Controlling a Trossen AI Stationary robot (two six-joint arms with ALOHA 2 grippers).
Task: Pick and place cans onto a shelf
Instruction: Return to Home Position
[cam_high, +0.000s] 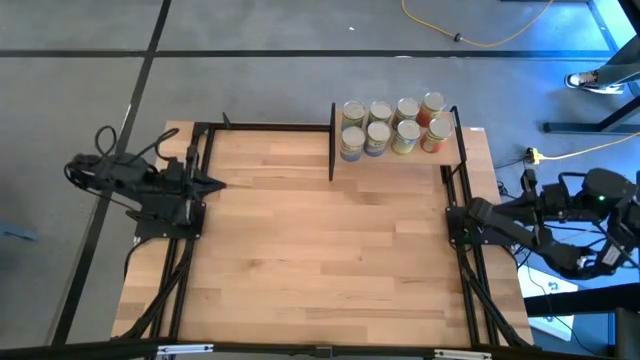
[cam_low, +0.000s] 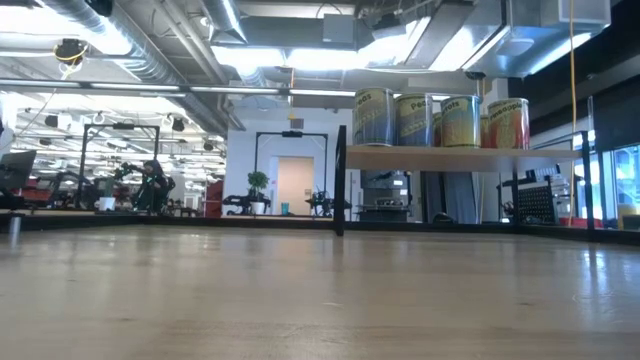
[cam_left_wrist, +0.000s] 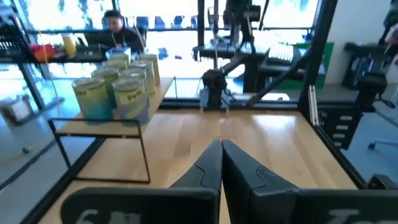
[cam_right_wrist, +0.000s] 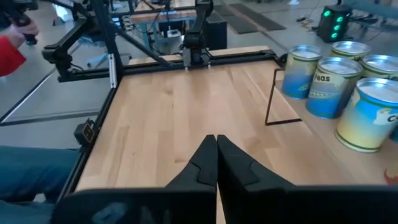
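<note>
Several cans (cam_high: 390, 125) with silvery tops stand upright in two rows on the shelf (cam_high: 400, 160), a light-wood board on thin black posts at the table's far right. They also show in the low view (cam_low: 440, 120), where the shelf (cam_low: 460, 157) stands raised above the tabletop. My left gripper (cam_high: 220, 183) is shut at the table's left edge, pointing level toward the right, with nothing in it. My right gripper (cam_high: 499, 207) is shut at the right edge, pointing left, also without anything. The wrist views show the shut fingertips (cam_left_wrist: 221, 146) (cam_right_wrist: 216, 140) and the cans (cam_left_wrist: 118, 87) (cam_right_wrist: 339, 81).
Black frame rails (cam_high: 270, 127) run along the table's far, left and right edges. Bare wooden tabletop (cam_high: 320, 260) lies between the two arms. A person (cam_left_wrist: 115, 25) sits beyond the table, and a red sleeve (cam_right_wrist: 9, 46) shows off the table's near side.
</note>
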